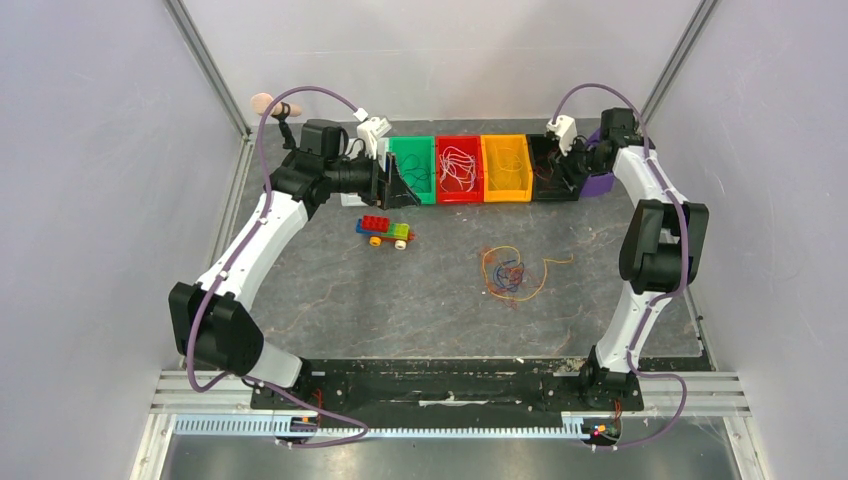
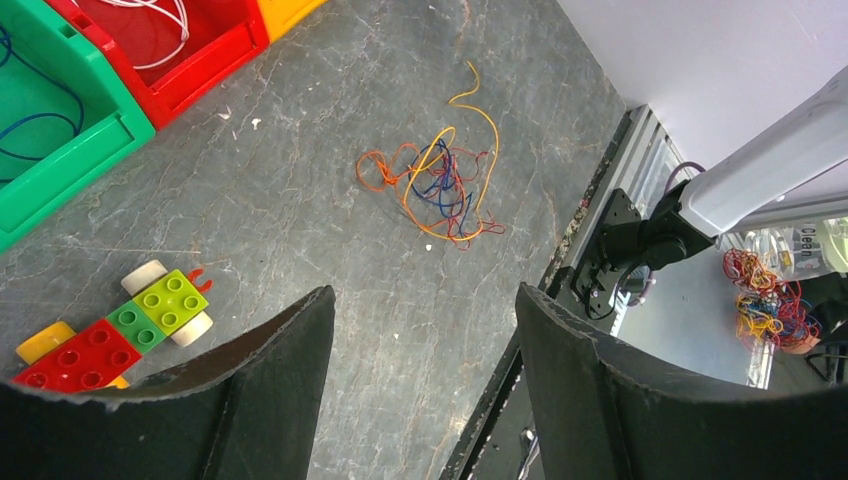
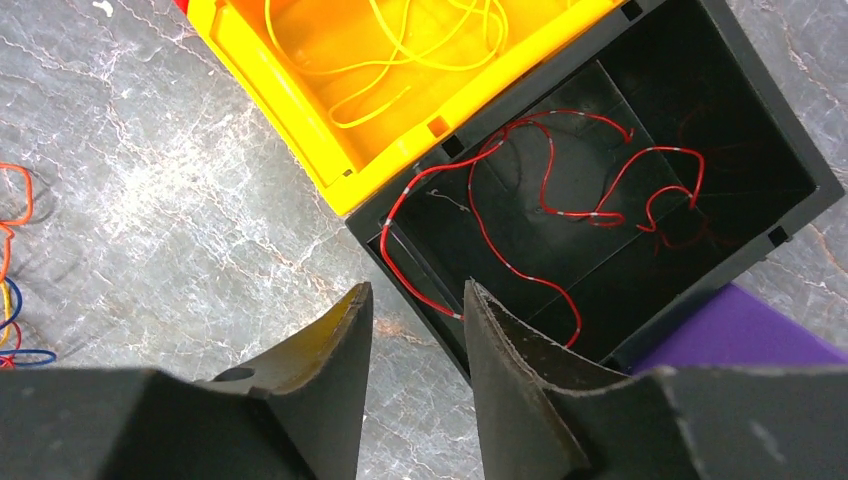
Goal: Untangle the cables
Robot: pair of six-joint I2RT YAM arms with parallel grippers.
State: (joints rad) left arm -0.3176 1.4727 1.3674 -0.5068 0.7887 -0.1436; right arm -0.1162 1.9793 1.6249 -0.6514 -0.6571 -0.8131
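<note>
A loose tangle of orange, yellow, blue and red cables (image 1: pixel 510 272) lies on the grey table right of centre; it also shows in the left wrist view (image 2: pixel 440 185). My left gripper (image 1: pixel 405 187) hangs at the green bin's front, open and empty (image 2: pixel 425 292), well away from the tangle. My right gripper (image 1: pixel 562 178) hovers at the black bin's near rim, open (image 3: pixel 418 287). A red cable (image 3: pixel 560 215) lies in the black bin and drapes over its rim, just beside my right fingertip (image 3: pixel 480 300). It runs between the jaws.
Bins stand in a row at the back: green (image 1: pixel 412 170) with a blue cable, red (image 1: pixel 458 168) with white cables, yellow (image 1: pixel 506 167) with yellow cables, black (image 3: pixel 700 120), then a purple one (image 1: pixel 597 184). A toy brick car (image 1: pixel 386 231) stands left of centre.
</note>
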